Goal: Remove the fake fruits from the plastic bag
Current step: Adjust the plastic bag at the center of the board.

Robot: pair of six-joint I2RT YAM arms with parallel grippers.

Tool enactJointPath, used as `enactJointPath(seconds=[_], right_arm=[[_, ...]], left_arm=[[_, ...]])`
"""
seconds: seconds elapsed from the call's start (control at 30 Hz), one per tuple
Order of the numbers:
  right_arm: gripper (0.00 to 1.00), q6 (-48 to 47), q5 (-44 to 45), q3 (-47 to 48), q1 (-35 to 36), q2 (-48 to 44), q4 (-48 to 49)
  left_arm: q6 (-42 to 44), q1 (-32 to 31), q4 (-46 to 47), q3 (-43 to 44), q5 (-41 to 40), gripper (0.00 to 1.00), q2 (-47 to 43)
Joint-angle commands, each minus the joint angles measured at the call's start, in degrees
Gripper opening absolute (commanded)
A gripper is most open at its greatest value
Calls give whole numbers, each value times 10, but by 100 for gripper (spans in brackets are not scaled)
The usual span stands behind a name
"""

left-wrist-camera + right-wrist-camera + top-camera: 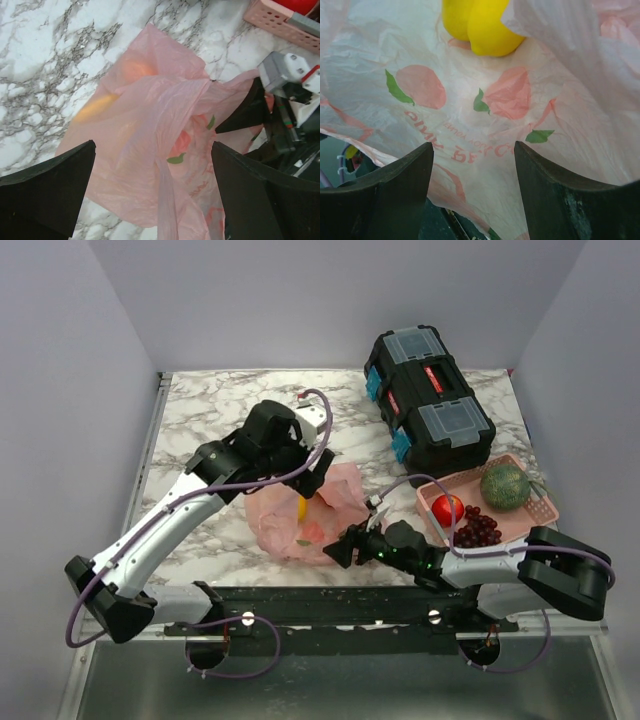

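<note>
The pink translucent plastic bag (285, 525) lies crumpled on the marble table between both arms. A yellow fake fruit (302, 508) shows at its opening, and in the right wrist view it (480, 22) sits just beyond the bag film (470, 100). Through the bag (150, 100) an orange round fruit (135, 70) and a yellow banana shape (97, 107) show faintly. My left gripper (312, 483) (154, 145) hangs wide open above the bag, holding nothing. At the bag's near edge my right gripper (335, 550) (472, 146) has its jaws apart, with loose bag film between them.
A rigid pink basket (425, 502) at the right holds a red apple (447, 508), dark grapes (478, 528) and a green melon (504, 485). A black toolbox (430, 400) stands at the back right. The basket's corner (272, 20) shows in the left wrist view.
</note>
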Motion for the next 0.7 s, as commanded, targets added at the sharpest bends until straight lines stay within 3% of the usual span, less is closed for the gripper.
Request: enactJointPath(seconds=[0.0, 0.23, 0.33, 0.4, 0.5, 0.6, 0.67], right_arm=[[68, 0, 39, 11, 4, -35, -17], [69, -5, 40, 13, 4, -65, -48], [69, -4, 44, 13, 4, -68, -54], [69, -3, 49, 15, 4, -68, -56], [68, 2, 53, 17, 4, -56, -42], [62, 0, 39, 44, 4, -27, -36], [58, -2, 22, 68, 5, -1, -29]], left_arm=[[85, -32, -37, 44, -41, 99, 55], [99, -66, -14, 68, -138, 98, 171], [85, -67, -9, 90, -176, 90, 209], [81, -66, -7, 98, -200, 75, 220], [72, -65, 4, 100, -205, 40, 215], [46, -64, 11, 97, -218, 10, 189], [20, -64, 16, 83, -229, 2, 164]])
